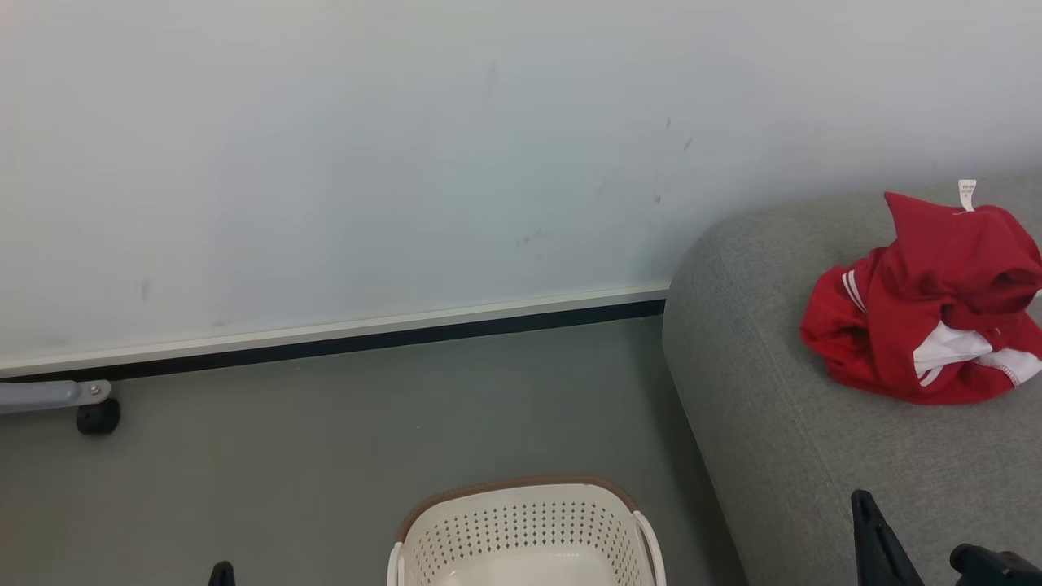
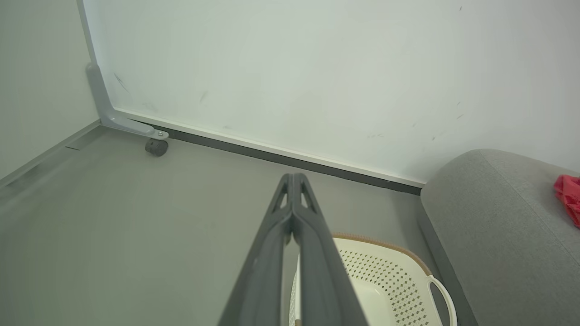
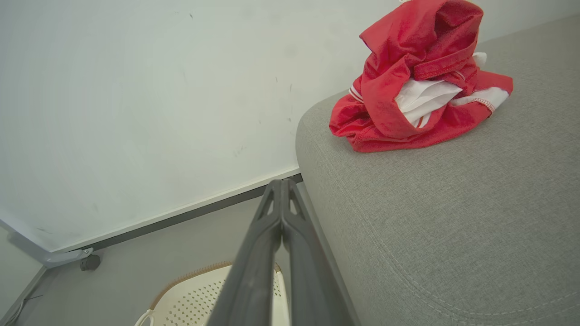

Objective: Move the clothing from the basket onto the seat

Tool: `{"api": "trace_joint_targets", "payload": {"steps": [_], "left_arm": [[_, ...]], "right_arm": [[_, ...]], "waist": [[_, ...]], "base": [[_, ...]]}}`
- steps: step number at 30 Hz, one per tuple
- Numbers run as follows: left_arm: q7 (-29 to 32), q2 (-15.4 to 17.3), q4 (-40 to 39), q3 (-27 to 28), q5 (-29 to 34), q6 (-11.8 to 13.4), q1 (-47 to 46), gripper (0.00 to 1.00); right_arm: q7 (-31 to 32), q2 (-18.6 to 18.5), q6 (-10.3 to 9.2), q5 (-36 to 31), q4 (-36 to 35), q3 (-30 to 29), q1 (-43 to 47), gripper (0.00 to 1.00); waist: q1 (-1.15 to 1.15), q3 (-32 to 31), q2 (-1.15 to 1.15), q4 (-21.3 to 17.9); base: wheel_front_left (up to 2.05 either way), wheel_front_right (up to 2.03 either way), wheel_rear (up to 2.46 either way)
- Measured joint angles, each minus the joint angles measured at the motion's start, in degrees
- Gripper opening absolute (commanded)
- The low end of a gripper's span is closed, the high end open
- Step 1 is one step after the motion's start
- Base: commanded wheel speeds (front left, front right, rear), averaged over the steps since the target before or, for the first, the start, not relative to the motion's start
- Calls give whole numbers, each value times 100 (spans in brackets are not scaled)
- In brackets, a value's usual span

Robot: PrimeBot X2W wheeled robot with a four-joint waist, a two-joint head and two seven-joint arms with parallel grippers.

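Clothing (image 1: 920, 325) first: where is it? — Desk

Up on the seat (image 1: 814, 472). I've got it as a crumpled red heap on top of the rounded grey arm, white stripes and white trim showing, a small white label (image 1: 966, 194) sticking up at the top. In my right wrist view the heap rests on the woven fabric, well beyond the fingertips. — Me

And the basket (image 1: 521, 529)? — Desk

On the floor (image 1: 326, 456), just beside the seat's arm, low in my head view. Cream, perforated, brown rim band, a handle on each side. The bit of its inside I can see is plain cream plastic. It's well apart from the clothing. — Me

Grippers? — Desk

Right gripper (image 3: 281, 183): closed, both dark fingers pressed together from the tips down. It hangs by the edge where the seat meets the floor, with the basket's rim below it. Left gripper (image 2: 293, 177): closed as well, tip to tip, its fingers crossing the basket's rim in my left wrist view. In the head view I just catch its tip at the bottom edge, left of the basket. The right one rises at the lower right, in front of the seat. — Me

Further out? — Desk

Pale wall (image 1: 407, 163) behind, lightly scuffed, with a dark strip along its foot. There's a grey bracket (image 1: 49, 395) with a black caster (image 1: 98, 417) at the far left. — Me
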Motion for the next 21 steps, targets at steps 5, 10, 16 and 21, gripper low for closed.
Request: {"api": "trace_joint_targets", "payload": {"steps": [5, 10, 16, 21], "left_arm": [[88, -16, 40, 40, -348, -53, -102, 0], [199, -38, 91, 80, -684, -104, -164, 0], [293, -63, 124, 129, -1028, -174, -252, 0], [374, -98, 159, 175, -1354, -215, -341, 0]], "right_arm": [[102, 48, 73, 315, 53, -105, -20, 0], [214, 105, 142, 643, 107, -219, -93, 0], [301, 155, 194, 964, 147, -323, -128, 0], [402, 201, 246, 1290, 191, -428, -187, 0]], "waist": [[0, 21, 0, 20], [0, 42, 0, 41], [0, 62, 0, 61], [0, 83, 0, 82]], "base": [[0, 0, 0], [0, 0, 0], [0, 0, 0], [0, 0, 0]]}}
